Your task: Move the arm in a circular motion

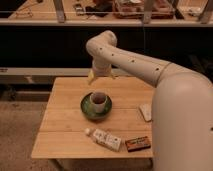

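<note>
Glossy white arm [136, 63], dark dots, yellowish end effector [101, 76] at tip

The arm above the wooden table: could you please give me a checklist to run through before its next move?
1. The gripper is above the far edge of the table, apart from the cup: ok.
2. The cup stands upright on the green saucer: ok.
3. The gripper carries nothing: ok.
4. Height clearance of the arm over the white object: cannot tell.
5. The packet and brown bar lie flat near the front edge, away from the gripper: ok.
</note>
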You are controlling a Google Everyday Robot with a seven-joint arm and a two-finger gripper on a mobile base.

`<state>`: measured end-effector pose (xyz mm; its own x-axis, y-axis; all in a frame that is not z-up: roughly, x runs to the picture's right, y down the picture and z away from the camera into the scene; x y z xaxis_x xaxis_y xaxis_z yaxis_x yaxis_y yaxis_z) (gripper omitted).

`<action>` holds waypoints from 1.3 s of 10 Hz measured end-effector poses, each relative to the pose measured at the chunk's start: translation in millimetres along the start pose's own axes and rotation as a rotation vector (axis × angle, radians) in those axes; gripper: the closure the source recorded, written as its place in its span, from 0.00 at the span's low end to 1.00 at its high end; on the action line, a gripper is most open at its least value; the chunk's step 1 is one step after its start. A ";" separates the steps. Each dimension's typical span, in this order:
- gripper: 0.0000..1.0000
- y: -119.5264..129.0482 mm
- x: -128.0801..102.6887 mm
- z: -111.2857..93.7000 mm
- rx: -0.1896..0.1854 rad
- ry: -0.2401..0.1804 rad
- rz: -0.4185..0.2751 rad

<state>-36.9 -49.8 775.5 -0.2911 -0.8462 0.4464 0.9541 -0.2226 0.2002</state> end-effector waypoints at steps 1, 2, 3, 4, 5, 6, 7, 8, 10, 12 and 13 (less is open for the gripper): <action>0.21 -33.7 -19.4 -12.1 0.031 0.001 -0.069; 0.21 -56.9 -46.4 -22.0 0.055 -0.013 -0.136; 0.21 -69.5 -71.6 -29.1 0.070 -0.027 -0.184; 0.21 -72.9 -106.2 -35.0 0.081 -0.049 -0.223; 0.21 -65.9 -150.6 -37.9 0.089 -0.082 -0.245; 0.21 -50.6 -186.6 -36.9 0.089 -0.114 -0.239; 0.21 -32.0 -211.6 -36.4 0.086 -0.136 -0.217; 0.21 4.4 -240.4 -34.2 0.073 -0.164 -0.157; 0.21 73.7 -264.6 -29.2 0.030 -0.182 -0.029; 0.21 162.1 -267.8 -19.1 -0.054 -0.185 0.122; 0.21 197.4 -261.9 -12.8 -0.093 -0.184 0.183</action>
<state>228.6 121.6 686.9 -0.1132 -0.7764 0.6200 0.9918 -0.1252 0.0243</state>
